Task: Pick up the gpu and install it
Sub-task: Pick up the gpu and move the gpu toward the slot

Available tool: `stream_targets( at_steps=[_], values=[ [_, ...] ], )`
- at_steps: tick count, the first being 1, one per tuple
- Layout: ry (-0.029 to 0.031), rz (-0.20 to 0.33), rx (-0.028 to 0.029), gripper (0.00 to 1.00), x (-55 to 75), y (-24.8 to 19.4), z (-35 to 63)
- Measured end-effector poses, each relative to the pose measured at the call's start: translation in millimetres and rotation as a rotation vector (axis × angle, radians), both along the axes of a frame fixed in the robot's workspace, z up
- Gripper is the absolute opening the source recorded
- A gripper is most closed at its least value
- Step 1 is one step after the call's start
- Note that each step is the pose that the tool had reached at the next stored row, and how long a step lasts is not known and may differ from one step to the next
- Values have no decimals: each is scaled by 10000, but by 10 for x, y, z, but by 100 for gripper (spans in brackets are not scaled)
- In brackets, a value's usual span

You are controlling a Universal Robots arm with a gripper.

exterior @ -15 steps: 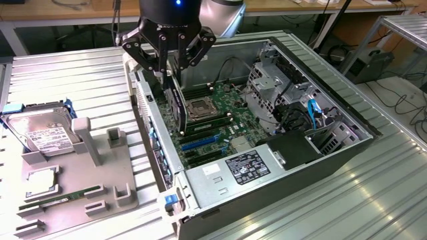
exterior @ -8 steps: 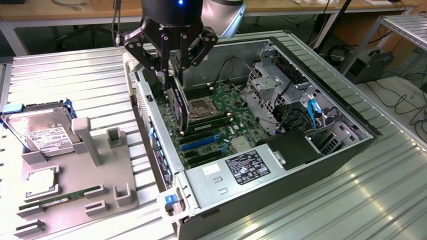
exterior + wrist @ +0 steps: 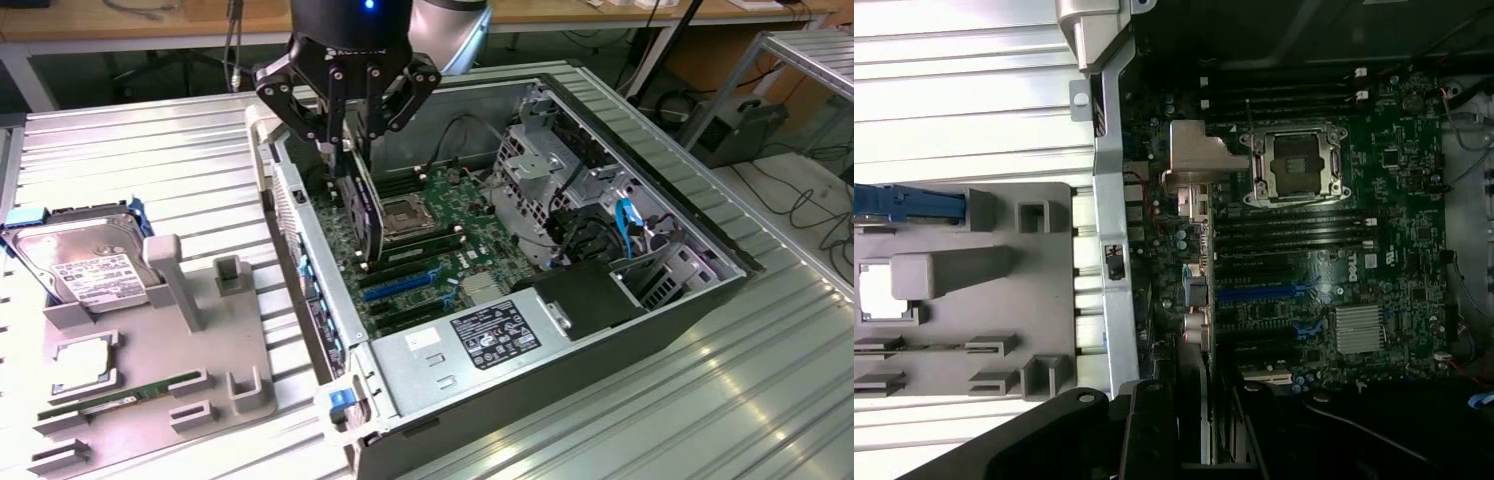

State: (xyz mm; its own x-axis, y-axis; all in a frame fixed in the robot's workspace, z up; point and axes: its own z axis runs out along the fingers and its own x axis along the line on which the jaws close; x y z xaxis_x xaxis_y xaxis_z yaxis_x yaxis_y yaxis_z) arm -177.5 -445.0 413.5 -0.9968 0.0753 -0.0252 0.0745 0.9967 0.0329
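Clearly, the gripper is pinching the gpu: its black fingers close on the upper edge of the thin dark card. The card hangs on edge inside the open computer case, which lies on its side on the ribbed metal table. We see the card's lower edge low over the green motherboard, just to the exterior view's left of the CPU socket and above the blue expansion slot. We cannot tell whether it touches the board or sits in any slot.

From the wrist view we look along the gpu edge-on. Its silver bracket lies near the case's rear wall, and the gripper frames the near end. The CPU socket and a blue slot lie beside the card, and a finned heatsink sits further across the board.

Outside the case, to the exterior view's left, a grey fixture tray carries a hard drive with a white label, a processor chip and a green RAM stick. All are well apart from the gripper.
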Motion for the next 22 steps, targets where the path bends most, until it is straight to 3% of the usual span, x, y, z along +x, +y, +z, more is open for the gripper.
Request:
stream_targets(
  at_steps=[22],
  values=[
    [0,0,-17,27,88,0,0]
  ],
)
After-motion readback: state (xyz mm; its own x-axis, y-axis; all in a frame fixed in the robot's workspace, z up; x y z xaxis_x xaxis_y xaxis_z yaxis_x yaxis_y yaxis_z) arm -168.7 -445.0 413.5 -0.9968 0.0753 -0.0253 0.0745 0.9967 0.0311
